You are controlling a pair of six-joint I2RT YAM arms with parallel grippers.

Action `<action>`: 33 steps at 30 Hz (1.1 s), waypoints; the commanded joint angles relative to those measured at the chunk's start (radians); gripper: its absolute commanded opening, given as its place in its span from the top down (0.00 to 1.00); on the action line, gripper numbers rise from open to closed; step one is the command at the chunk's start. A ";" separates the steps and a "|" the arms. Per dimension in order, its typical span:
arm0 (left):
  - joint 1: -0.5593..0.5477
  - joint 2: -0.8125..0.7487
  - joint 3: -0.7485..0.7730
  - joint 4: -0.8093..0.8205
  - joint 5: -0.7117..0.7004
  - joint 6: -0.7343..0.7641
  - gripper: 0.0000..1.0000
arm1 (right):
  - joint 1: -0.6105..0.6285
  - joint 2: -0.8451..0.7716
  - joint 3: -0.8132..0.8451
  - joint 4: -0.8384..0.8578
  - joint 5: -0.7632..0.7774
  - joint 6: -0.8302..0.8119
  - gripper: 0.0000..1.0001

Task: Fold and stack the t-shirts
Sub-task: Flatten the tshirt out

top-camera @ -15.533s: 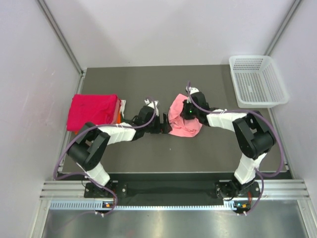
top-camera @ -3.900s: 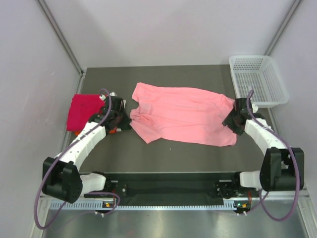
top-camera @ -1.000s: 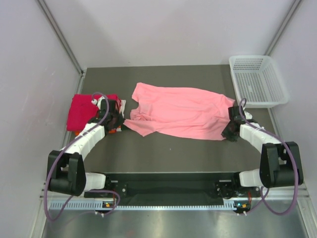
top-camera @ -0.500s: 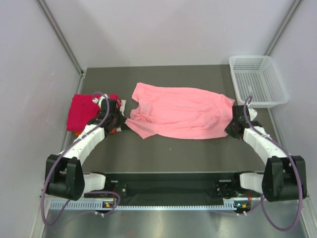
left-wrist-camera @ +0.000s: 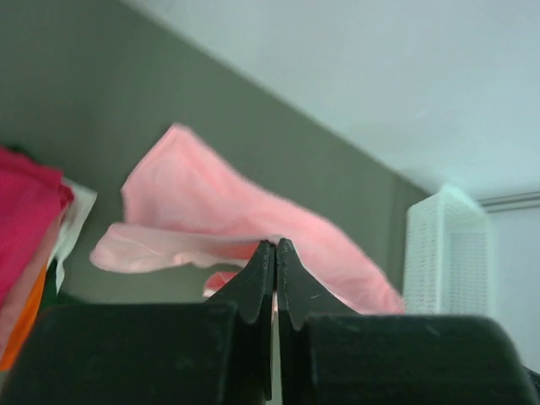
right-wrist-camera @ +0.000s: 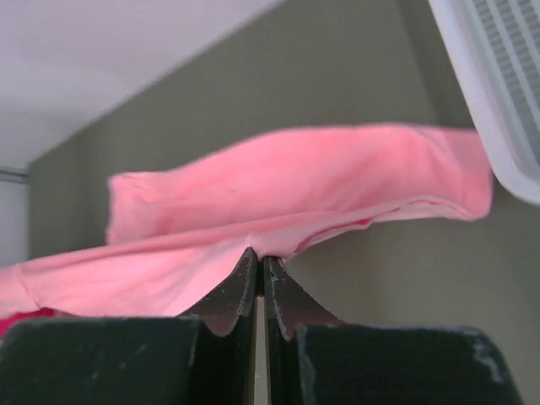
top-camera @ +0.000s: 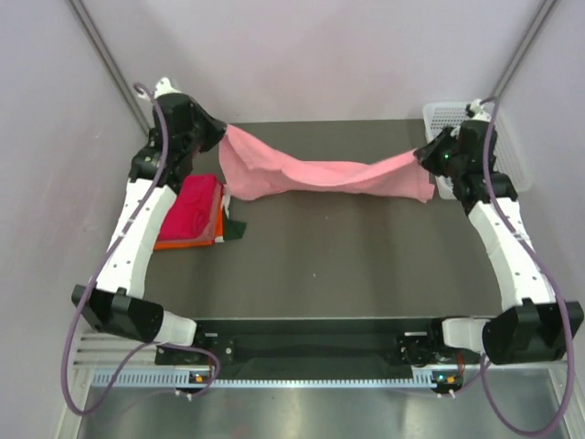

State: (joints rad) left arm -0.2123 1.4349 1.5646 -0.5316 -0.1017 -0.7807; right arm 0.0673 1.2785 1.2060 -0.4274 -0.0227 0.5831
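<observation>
Above the table [top-camera: 347,274], pink shirt [top-camera: 320,174] hangs stretched, sagging mid-span, long axis left to right. Clamped tight on cloth: left gripper [top-camera: 218,135] at one end, right gripper [top-camera: 422,157] at the other. Below, nearer left gripper, lies folded stack [top-camera: 187,212].

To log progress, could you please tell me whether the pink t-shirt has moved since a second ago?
Yes. The pink t-shirt has lifted off the table and shifted toward its far edge, level with the basket.
</observation>
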 commanded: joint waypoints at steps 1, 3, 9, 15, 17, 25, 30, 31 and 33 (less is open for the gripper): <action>-0.002 -0.121 0.162 -0.084 -0.038 0.075 1.00 | -0.004 -0.141 0.138 -0.004 -0.112 -0.048 1.00; -0.002 -0.181 0.221 -0.093 -0.030 0.093 1.00 | -0.006 -0.203 0.159 0.018 -0.173 -0.052 1.00; -0.002 -0.510 0.144 0.047 0.085 0.037 1.00 | -0.004 -0.500 0.124 0.026 -0.233 -0.025 1.00; -0.001 -0.628 0.233 0.025 0.154 -0.035 1.00 | -0.004 -0.729 0.211 -0.082 -0.183 -0.045 1.00; -0.001 -0.598 0.342 -0.011 0.180 -0.054 1.00 | -0.004 -0.748 0.248 -0.102 -0.146 -0.049 1.00; -0.001 -0.384 0.430 -0.058 0.204 -0.101 1.00 | -0.006 -0.745 0.189 -0.001 -0.121 -0.049 1.00; -0.001 -0.315 0.122 0.109 0.198 -0.098 1.00 | -0.006 -0.662 -0.109 0.220 -0.252 -0.013 1.00; -0.001 -0.301 0.035 0.145 0.194 -0.098 1.00 | -0.004 -0.630 -0.123 0.237 -0.278 -0.003 1.00; -0.001 -0.240 -0.026 0.249 0.189 -0.089 1.00 | -0.004 -0.517 -0.122 0.246 -0.299 -0.015 1.00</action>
State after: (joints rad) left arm -0.2123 1.1194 1.6341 -0.4377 0.0826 -0.8665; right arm 0.0681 0.6273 1.0977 -0.2840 -0.2470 0.5602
